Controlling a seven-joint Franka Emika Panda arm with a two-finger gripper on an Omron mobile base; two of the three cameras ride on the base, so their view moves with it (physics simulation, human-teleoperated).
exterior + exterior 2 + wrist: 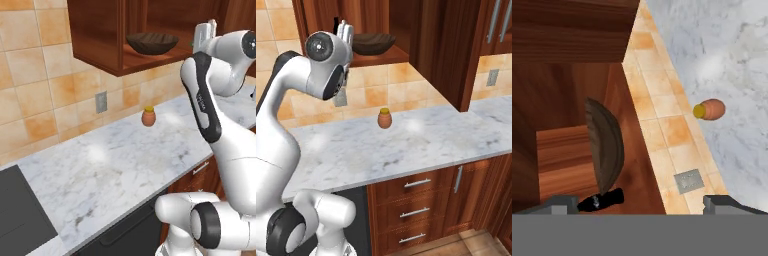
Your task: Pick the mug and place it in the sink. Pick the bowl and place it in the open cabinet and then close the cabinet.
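A marble counter [125, 165] runs along a tan tiled wall [35, 65], with wood drawers [416, 200] beneath it. Above it hangs the cabinet [97, 37], its door [456, 55] swung wide open and standing edge-on to the room. The white arm [205, 100] reaches up from the base to the cabinet's open front. On the cabinet's bottom shelf sits the bowl [152, 43], upright and free of the claw. The claw [642, 200] hovers just outside the shelf, beside the bowl, its fingers spread wide with nothing between them; a black object [602, 200] lies close to the bowl's rim in the hand view. A grey wall outlet [101, 102] is set in the tiles below the cabinet. A small orange-brown jar [148, 116] with a yellow lid stands alone on the counter near the wall.
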